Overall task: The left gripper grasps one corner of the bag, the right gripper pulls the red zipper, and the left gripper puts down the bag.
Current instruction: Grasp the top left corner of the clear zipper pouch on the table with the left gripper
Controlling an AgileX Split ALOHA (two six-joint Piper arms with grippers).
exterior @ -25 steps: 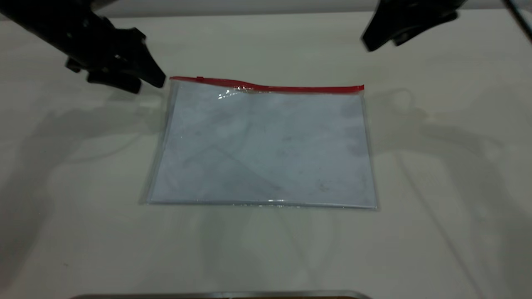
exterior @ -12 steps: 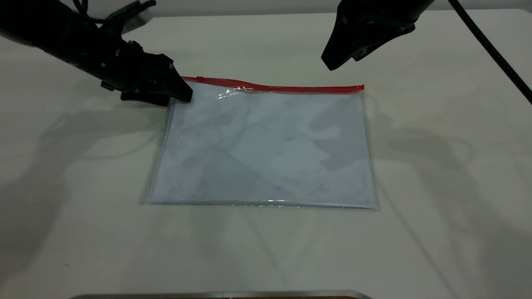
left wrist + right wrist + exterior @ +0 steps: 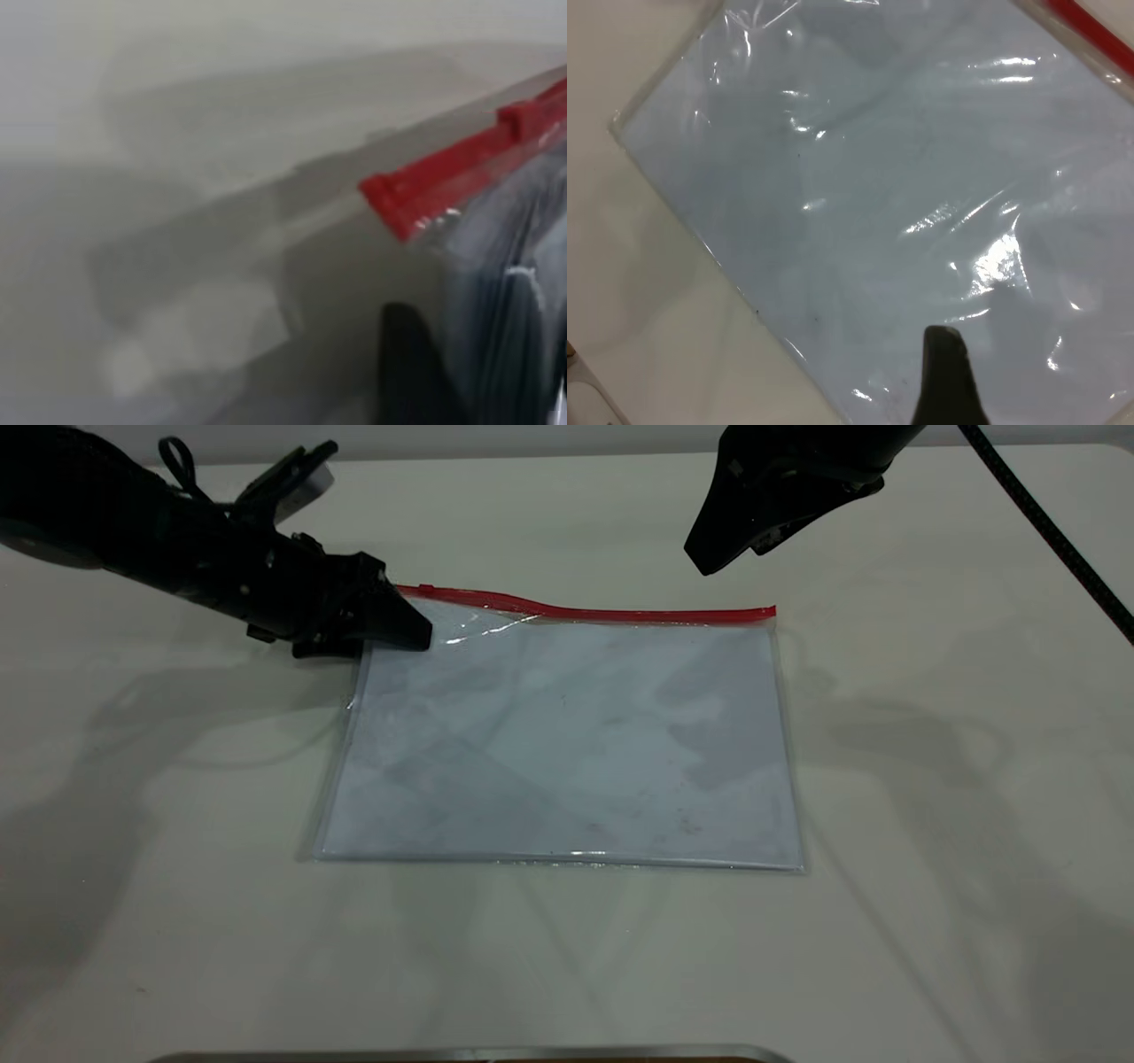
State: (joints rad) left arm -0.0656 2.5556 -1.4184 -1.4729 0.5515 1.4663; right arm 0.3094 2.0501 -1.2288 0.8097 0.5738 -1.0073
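Observation:
The bag point(image 3: 567, 744) lies flat on the table, with the red zipper point(image 3: 620, 613) along its far edge and the slider tab point(image 3: 426, 590) near the far-left end. My left gripper point(image 3: 423, 638) is low at the bag's far-left corner, open, with the corner's edge between its jaws. In the left wrist view the red zipper's end point(image 3: 443, 173) and tab point(image 3: 518, 115) are close ahead of the left gripper point(image 3: 461, 354). My right gripper point(image 3: 704, 565) hovers open above the zipper's right part. It looks down on the bag point(image 3: 877, 177), and the right gripper point(image 3: 943, 341) touches nothing.
The pale table point(image 3: 177, 868) surrounds the bag. A metal edge point(image 3: 469, 1054) runs along the near side. The right arm's braided cable point(image 3: 1045, 522) hangs at the far right.
My left gripper has slid right onto the bag's far-left corner, and the plastic there has shifted slightly. My right gripper came down and left a second ago and has since held still.

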